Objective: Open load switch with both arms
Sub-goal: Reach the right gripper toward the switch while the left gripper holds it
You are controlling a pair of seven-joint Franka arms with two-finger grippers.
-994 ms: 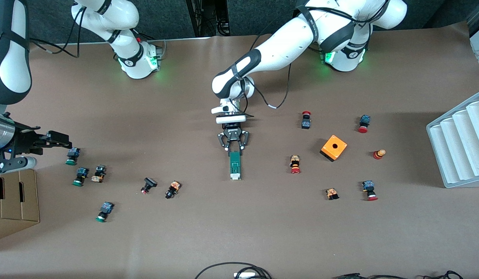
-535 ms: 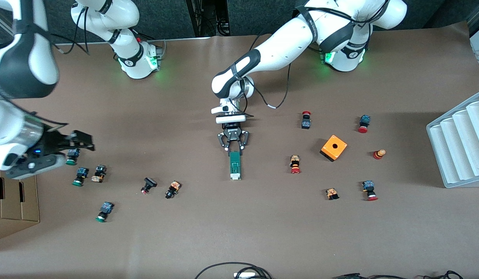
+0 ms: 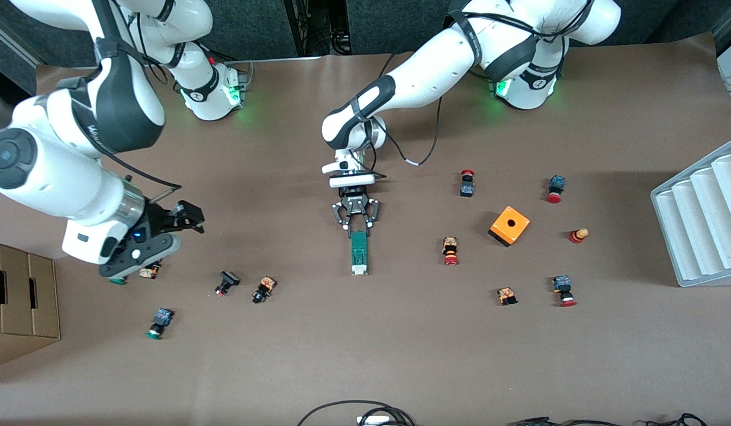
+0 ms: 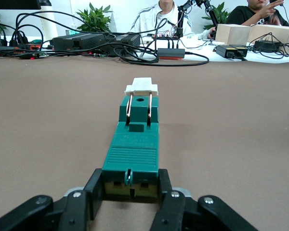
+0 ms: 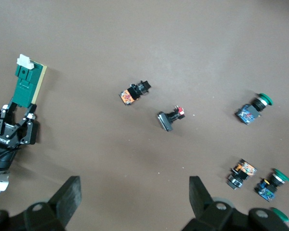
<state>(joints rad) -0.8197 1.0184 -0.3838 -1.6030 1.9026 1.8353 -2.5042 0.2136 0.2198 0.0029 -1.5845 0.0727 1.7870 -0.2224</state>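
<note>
The load switch (image 3: 358,253), a narrow green block with a white piece at its end nearer the front camera, lies flat mid-table. My left gripper (image 3: 357,229) is shut on the end toward the robots' bases. In the left wrist view the black fingers (image 4: 95,192) clamp both sides of the load switch (image 4: 135,144), and its white piece (image 4: 141,86) points away from the gripper. My right gripper (image 3: 187,217) hangs open and empty over the table toward the right arm's end. The right wrist view shows the right gripper (image 5: 135,195) spread wide, with the load switch (image 5: 27,86) off to one side.
Small push buttons lie scattered: a black one (image 3: 226,283), an orange-bodied one (image 3: 263,289), a green-capped one (image 3: 158,322), and red-capped ones (image 3: 450,251) toward the left arm's end. There too stand an orange cube (image 3: 509,225) and a white ribbed rack (image 3: 702,219). A cardboard box (image 3: 22,302) sits at the right arm's end.
The right arm has swung in from the table's end toward the middle, its gripper still open. The left gripper and the load switch have not moved.
</note>
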